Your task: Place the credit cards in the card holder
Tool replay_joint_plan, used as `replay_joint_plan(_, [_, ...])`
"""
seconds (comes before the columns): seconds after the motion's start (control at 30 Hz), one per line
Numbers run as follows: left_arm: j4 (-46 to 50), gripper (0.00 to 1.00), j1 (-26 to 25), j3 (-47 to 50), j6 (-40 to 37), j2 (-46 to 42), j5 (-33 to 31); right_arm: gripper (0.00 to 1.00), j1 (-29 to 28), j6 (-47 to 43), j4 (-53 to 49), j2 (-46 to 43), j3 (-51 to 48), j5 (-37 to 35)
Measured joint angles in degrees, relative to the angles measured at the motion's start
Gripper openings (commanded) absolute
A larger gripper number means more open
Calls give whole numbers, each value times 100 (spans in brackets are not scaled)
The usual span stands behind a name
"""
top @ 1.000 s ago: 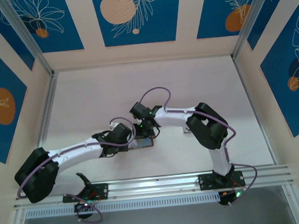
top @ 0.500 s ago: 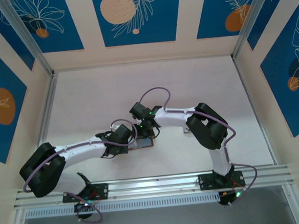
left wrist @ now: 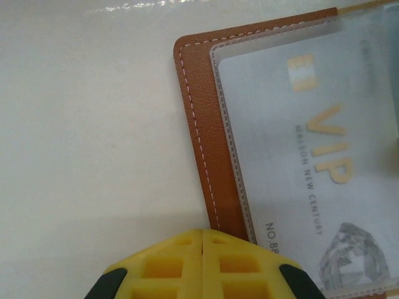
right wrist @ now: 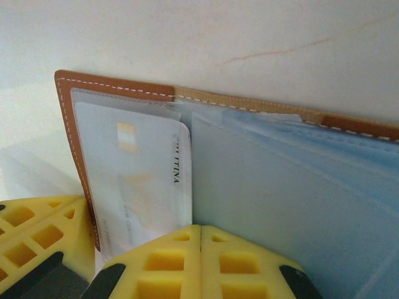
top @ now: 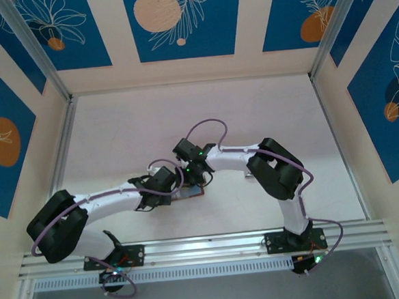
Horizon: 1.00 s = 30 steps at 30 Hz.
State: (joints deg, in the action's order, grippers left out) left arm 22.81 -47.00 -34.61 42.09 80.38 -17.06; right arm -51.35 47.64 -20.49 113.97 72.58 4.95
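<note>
At mid-table (top: 116,128) the left gripper (left wrist: 202,235) and right gripper (right wrist: 200,232) meet, each with fingers pressed together, over the open wallet (left wrist: 201,156) lying flat. A silvery VIP card (left wrist: 299,162) sits in its clear sleeve.

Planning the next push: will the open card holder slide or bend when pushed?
Probably slides: the card holder lies flat on a smooth, glossy table. Its clear sleeves look thin, so likely floppy. The VIP card inside may stiffen that half.
</note>
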Motion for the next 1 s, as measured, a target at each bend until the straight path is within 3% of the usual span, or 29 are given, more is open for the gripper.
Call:
replay_joint_plan(0.23, [-7, 2, -15, -2, 0, 0, -11, 0, -37, 72, 116, -129, -127, -203])
replay_joint_plan(0.47, [13, 2, -48, -61, -63, 72, -13, 16, -87, -415, -540, -654, 76, -717])
replay_joint_plan(0.63, [131, 2, -103, -173, -63, 173, -39, 18, 214, -866, -1071, -1012, 391, -916])
replay_joint_plan(0.87, [225, 2, -184, -258, -46, 267, -160, 29, 527, -1307, -1519, -946, 459, -1097])
replay_joint_plan(1.0, [326, 2, -221, -339, -20, 339, -214, 31, 529, -1460, -1543, -721, 459, -1099])
